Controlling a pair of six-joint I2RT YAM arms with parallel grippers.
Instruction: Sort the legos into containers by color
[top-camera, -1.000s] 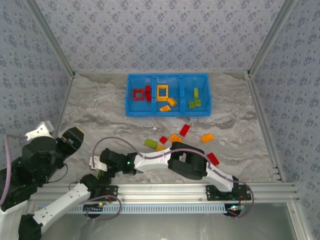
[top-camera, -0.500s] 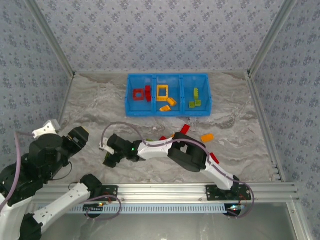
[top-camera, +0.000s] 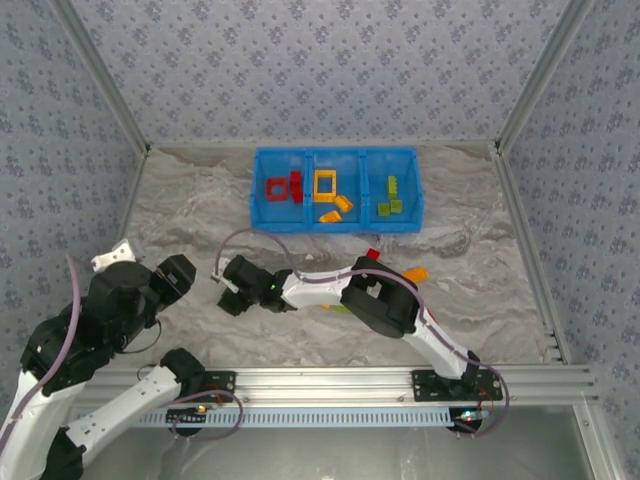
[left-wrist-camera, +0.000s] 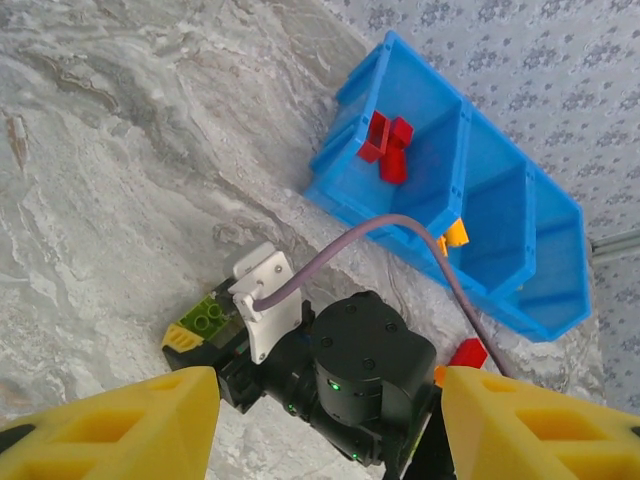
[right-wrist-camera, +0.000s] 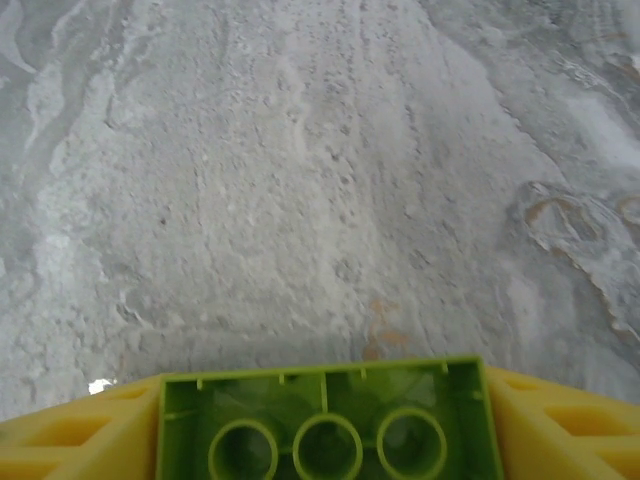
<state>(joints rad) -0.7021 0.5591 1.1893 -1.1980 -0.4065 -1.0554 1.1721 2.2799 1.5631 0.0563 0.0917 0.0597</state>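
Observation:
My right gripper (right-wrist-camera: 320, 430) is shut on a lime green lego (right-wrist-camera: 322, 425), seen from its hollow underside, just above the bare table. The left wrist view has that same green lego (left-wrist-camera: 205, 315) in the right gripper's tips (left-wrist-camera: 195, 335). From above, the right gripper (top-camera: 228, 290) is left of centre. My left gripper (left-wrist-camera: 330, 440) is open with nothing between its yellow fingers, hovering left of the right gripper. The blue containers tray (top-camera: 334, 152) stands at the back, holding red legos (top-camera: 283, 187), orange ones (top-camera: 325, 183) and green ones (top-camera: 390, 200).
A loose red lego (top-camera: 372, 255) and an orange one (top-camera: 414, 274) lie right of the right arm. The left gripper (top-camera: 175, 275) sits close to the right gripper. The tray's front wall (left-wrist-camera: 345, 190) is beyond both. Patterned walls enclose the table.
The right arm swung its gripper away from the near edge toward the table's middle and its jaws narrowed onto the green lego. The left arm moved right toward it.

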